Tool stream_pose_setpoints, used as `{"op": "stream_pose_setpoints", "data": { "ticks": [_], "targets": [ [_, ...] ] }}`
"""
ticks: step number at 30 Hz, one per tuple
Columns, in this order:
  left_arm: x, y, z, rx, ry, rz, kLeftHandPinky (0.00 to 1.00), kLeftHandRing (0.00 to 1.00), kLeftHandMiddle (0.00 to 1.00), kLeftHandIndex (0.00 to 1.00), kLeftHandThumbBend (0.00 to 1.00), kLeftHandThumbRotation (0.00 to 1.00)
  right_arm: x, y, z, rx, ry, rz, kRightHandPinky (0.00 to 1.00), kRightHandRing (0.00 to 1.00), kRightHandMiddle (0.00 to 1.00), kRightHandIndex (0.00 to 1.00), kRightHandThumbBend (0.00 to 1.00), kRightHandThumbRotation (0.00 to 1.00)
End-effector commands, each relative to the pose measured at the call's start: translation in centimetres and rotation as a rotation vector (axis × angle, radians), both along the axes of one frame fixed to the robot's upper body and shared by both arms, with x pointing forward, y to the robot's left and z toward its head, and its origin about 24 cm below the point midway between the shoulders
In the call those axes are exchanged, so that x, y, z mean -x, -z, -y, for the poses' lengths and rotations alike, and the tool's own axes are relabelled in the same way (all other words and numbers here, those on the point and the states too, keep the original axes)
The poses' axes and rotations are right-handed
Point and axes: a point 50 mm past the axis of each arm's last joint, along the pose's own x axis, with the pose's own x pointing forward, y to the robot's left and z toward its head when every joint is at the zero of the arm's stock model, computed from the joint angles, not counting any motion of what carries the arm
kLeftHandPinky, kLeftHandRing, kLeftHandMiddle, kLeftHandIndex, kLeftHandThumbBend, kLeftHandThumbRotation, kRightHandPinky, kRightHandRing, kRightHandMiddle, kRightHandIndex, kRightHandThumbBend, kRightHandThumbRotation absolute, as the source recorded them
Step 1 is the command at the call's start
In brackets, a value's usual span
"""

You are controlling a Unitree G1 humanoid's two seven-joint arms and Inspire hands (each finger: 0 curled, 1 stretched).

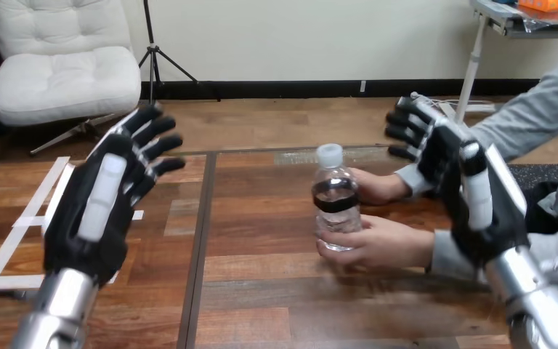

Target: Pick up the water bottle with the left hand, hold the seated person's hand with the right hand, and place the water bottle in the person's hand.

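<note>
Plastic water bottle between person's hands

water bottle 1 | robot hands 2: left hand, right hand | person's hands 2 | table 1

**Obstructed Areas Noted**

The lower part of the water bottle is covered by the person's nearer hand; its base cannot be seen. The person's farther hand is partly hidden behind the bottle. The person's forearms are overlapped by the right robot hand.

No readable text anywhere, not even on the water bottle.
</note>
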Motion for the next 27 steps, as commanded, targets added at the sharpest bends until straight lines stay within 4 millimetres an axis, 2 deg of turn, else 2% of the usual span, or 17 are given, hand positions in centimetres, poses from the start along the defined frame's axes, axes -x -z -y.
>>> {"op": "stream_pose_setpoints", "data": {
  "ticks": [1,18,27],
  "targets": [
    [1.1,-3.0,0.4,-0.045,0.004,0.129,0.7,0.79,0.81,0.8,0.74,0.74,1.3,-3.5,-1.6,-0.146,-0.073,0.115,0.85,0.88,0.87,0.86,1.0,1.0],
    [3.3,-2.2,1.2,-0.046,-0.042,0.152,0.68,0.8,0.81,0.79,0.7,0.77,4.1,-3.5,-3.4,-0.255,-0.094,0.064,0.9,0.91,0.9,0.89,1.0,1.0],
    [3.9,-1.4,2.0,-0.041,-0.075,0.155,0.7,0.81,0.82,0.81,0.73,0.82,5.0,-3.4,-4.1,-0.292,-0.115,0.048,0.92,0.94,0.93,0.91,1.0,1.0]
  ]
}}
